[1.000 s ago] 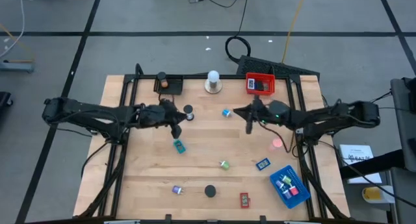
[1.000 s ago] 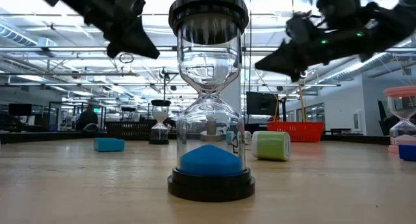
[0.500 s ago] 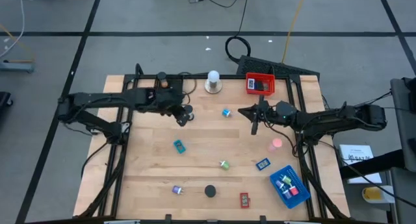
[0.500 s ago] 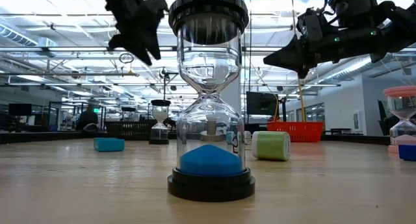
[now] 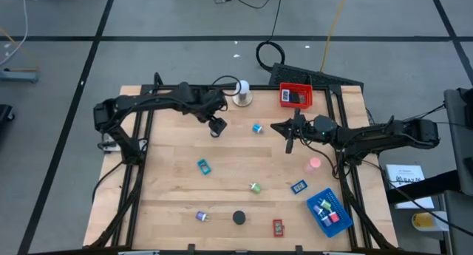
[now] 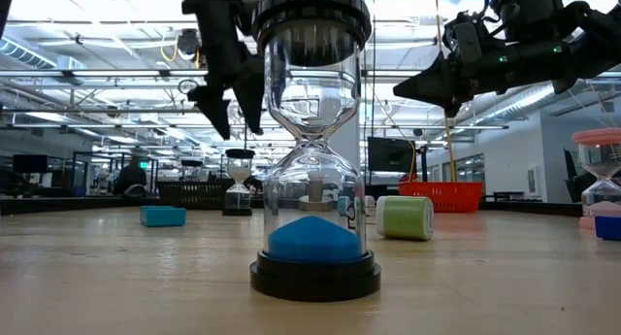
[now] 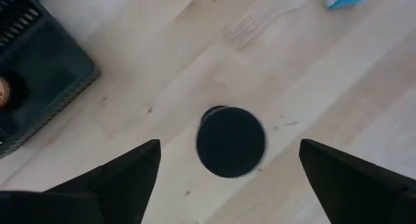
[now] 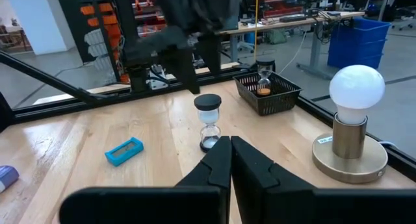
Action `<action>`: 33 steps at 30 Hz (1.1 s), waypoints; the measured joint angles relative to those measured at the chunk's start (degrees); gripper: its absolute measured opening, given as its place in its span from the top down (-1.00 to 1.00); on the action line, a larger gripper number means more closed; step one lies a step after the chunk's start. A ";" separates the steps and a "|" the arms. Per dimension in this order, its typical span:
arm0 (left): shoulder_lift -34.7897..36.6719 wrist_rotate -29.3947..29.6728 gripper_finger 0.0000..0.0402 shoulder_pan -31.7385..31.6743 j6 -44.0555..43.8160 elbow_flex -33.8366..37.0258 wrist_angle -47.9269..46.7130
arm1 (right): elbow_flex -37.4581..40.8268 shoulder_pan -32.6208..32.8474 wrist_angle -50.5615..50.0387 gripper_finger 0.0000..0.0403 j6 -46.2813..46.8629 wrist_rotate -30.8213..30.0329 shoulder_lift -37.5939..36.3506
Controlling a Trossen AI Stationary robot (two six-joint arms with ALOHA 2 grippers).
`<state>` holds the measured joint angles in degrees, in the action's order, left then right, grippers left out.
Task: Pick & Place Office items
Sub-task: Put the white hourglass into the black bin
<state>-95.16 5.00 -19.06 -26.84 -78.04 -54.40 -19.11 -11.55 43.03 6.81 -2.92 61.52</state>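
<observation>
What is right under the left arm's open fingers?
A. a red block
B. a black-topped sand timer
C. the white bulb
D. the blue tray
B: the left wrist view looks straight down on the sand timer, its round black top showing between the spread fingers of the left gripper.

Left gripper (image 5: pixel 215 125) hangs at the table's eleven o'clock, fingers spread wide; right gripper (image 5: pixel 290 144) hovers at two o'clock, fingers pinched together.
</observation>
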 joint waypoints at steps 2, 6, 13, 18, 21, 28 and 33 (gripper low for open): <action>-1.21 -0.59 -0.90 -1.00 0.53 0.00 0.16 | 0.00 0.00 0.02 1.00 0.00 0.00 0.00; -3.12 -3.31 -0.89 -2.06 2.52 0.00 1.61 | 0.00 0.00 0.02 1.00 0.00 0.00 0.00; -6.13 -3.65 -0.86 -1.13 4.12 0.02 1.52 | 0.00 0.00 0.02 1.00 0.00 0.02 0.00; -8.39 -3.48 -0.81 -0.65 4.11 0.02 1.53 | -0.02 0.00 0.02 1.00 -0.03 0.02 0.00; -9.73 -3.48 -0.70 -0.68 3.66 0.04 1.56 | -0.02 0.00 0.02 1.00 -0.03 0.02 0.00; -10.25 -3.43 -0.25 -0.67 3.07 0.07 1.43 | -0.02 0.00 0.02 1.00 -0.49 0.01 0.00; -10.25 -3.41 -0.03 -0.69 2.89 0.06 0.69 | -0.02 0.00 0.02 1.00 -0.51 0.02 0.00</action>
<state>-105.41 1.58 -19.75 -23.95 -77.98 -53.71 -19.14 -11.55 43.05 6.31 -2.90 61.52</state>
